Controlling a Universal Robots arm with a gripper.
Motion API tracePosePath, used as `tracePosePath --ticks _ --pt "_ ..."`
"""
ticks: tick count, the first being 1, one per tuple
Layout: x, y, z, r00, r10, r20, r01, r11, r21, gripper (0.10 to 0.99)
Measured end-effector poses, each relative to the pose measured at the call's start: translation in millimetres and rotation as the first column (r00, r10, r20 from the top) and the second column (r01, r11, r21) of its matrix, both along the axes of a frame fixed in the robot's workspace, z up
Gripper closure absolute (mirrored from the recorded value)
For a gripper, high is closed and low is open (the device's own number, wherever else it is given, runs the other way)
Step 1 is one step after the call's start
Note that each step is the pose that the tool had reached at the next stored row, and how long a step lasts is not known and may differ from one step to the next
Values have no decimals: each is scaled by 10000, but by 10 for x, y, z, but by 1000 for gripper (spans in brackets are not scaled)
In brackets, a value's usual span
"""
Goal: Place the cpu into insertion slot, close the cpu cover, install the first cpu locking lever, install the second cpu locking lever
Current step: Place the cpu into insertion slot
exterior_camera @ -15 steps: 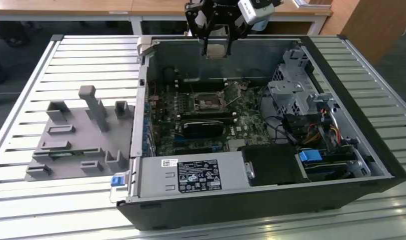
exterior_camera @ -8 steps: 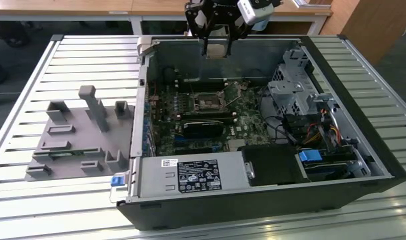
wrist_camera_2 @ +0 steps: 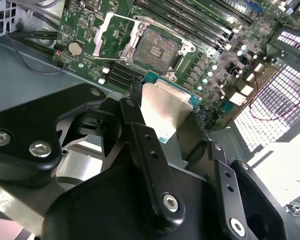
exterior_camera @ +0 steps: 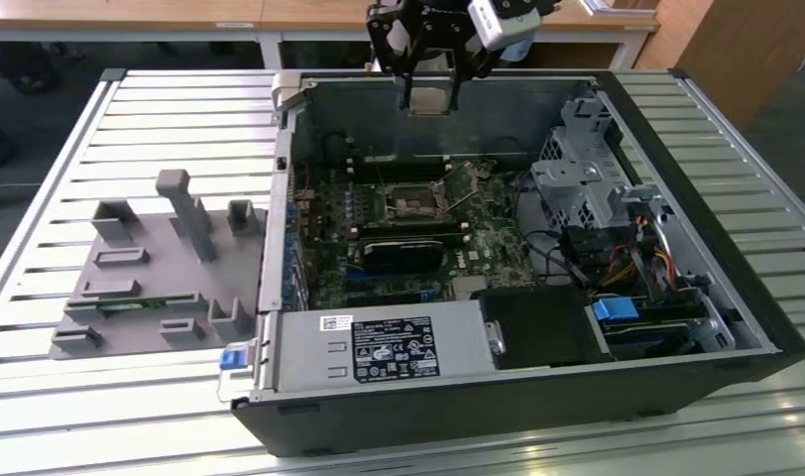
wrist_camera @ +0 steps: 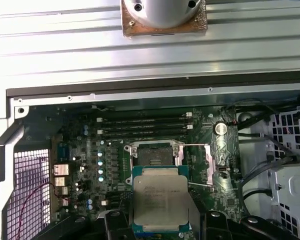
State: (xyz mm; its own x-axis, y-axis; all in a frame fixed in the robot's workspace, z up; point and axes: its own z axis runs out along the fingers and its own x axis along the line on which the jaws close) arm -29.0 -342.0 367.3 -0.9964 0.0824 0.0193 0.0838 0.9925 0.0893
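Observation:
My gripper (exterior_camera: 429, 105) hangs above the far wall of the open computer case, shut on the cpu (exterior_camera: 429, 93), a small silver-topped square chip. In both wrist views the cpu (wrist_camera_2: 165, 107) (wrist_camera: 160, 200) sits flat between the black fingers (wrist_camera_2: 134, 100), well above the board. The insertion slot (exterior_camera: 413, 199) (wrist_camera_2: 157, 47) (wrist_camera: 152, 152) lies bare on the green motherboard, its dark pin field exposed. The cpu cover (wrist_camera_2: 117, 32) (wrist_camera: 208, 162), a silvery metal frame, is swung open beside the slot.
A black card (exterior_camera: 402, 254) lies just in front of the slot, with long memory slots (wrist_camera: 142, 127) beside it. The drive cage (exterior_camera: 581, 188) and cables fill the case's right side in the exterior view. A grey fixture tray (exterior_camera: 152, 283) rests on the slatted table at that view's left.

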Motion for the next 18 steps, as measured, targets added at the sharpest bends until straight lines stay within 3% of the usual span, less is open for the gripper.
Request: tracePosePath --ticks 18 --pt "0 4 -6 9969 -783 0 783 9969 -1 557"
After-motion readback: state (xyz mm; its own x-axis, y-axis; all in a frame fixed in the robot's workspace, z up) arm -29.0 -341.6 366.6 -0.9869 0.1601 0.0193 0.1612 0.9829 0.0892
